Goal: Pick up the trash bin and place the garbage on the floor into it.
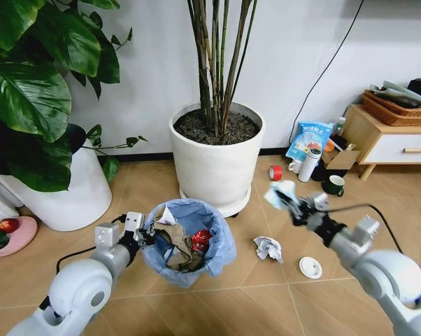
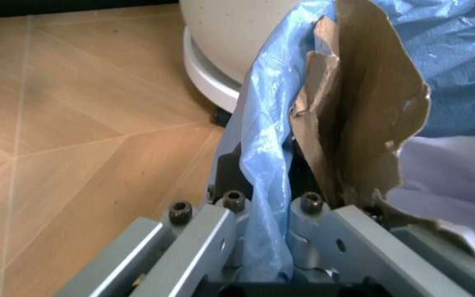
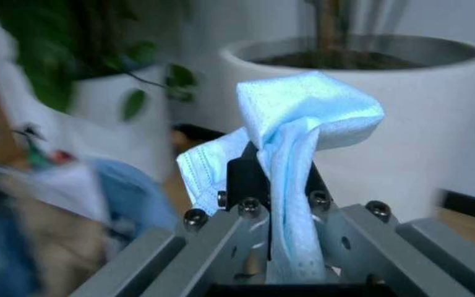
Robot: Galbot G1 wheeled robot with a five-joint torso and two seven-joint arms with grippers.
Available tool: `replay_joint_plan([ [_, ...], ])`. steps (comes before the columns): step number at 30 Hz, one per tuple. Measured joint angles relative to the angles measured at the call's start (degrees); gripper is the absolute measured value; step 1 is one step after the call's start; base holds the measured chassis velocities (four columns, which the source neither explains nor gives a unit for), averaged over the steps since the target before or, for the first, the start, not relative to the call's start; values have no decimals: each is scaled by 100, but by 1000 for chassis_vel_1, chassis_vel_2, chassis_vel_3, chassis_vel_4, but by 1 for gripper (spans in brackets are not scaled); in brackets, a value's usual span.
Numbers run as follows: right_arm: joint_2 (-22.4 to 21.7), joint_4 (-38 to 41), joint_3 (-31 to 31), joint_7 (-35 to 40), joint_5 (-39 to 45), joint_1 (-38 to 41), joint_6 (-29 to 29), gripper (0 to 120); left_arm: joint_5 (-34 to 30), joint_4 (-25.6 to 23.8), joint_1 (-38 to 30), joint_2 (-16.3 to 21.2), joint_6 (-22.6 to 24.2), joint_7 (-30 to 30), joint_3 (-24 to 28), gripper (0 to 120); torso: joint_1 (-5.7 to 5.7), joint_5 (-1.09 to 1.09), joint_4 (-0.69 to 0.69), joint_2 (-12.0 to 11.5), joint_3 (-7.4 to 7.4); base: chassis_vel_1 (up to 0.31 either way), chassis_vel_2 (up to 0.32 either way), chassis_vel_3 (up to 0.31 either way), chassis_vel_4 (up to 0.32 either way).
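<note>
Nearest to us in the right wrist view, a pale blue face mask [image 3: 303, 124] sits pinched between the fingers of our right gripper [image 1: 286, 197], its loose folds bunched above the jaws, which are clenched on it. From the head view that piece of garbage hangs in the air to the right of the trash bin [image 1: 188, 241], with bare floor between the two, so the relation that matters is plain: the bin's open mouth lies to the left of the mask and lower, and we judge that the right arm must carry it leftward and down over the rim before letting go. Our left gripper [image 1: 142, 236] is at the bin's left rim, and the left wrist view shows its jaws closed on the blue bag [image 2: 262, 185] lining the bin, with a piece of brown paper [image 2: 361, 117] standing just inside. Already in the bin are crumpled paper and a red can [image 1: 200, 240]. On the floor to the right of the bin lies a crumpled white paper [image 1: 268, 248], nearer to the right arm than to the left, and close by it a small white round lid [image 1: 310, 267]. Behind the bin stands a big white plant pot [image 1: 216, 164].
</note>
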Motion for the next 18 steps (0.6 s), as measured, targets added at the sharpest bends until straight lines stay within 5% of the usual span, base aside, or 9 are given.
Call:
replay_joint_plan([
  [18,-35,-288,-2363,-3,520,1934,-478,0,-646,762,-1286,-171,120,-355,901,0,0,0,1,0,0,0,0,0,0],
])
